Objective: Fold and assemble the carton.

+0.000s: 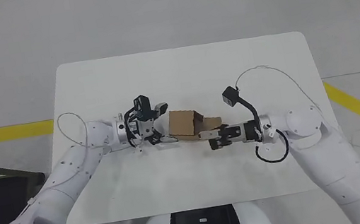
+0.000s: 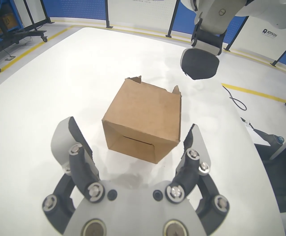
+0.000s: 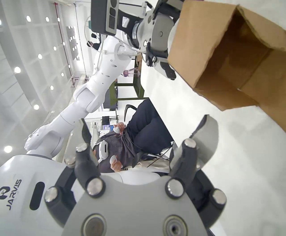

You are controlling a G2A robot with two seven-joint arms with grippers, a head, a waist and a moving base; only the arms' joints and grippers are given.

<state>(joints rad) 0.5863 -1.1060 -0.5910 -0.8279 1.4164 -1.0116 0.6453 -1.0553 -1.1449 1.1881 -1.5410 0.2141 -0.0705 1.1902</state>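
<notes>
Flanking carton [image 1: 183, 123] at mid tabletop [image 1: 265, 62] end-to-end, long axis approx. arm-to-arm: left pincer [image 2: 130, 134] spread wide & empty, just beside tucked end, prob. nearer; right pincer [image 3: 146, 125] likewise spread, empty, facing open flapped mouth, slightly apart.

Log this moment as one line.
carton: on table, one end open | left claw: open, empty | right claw: open, empty, facing that end
</notes>
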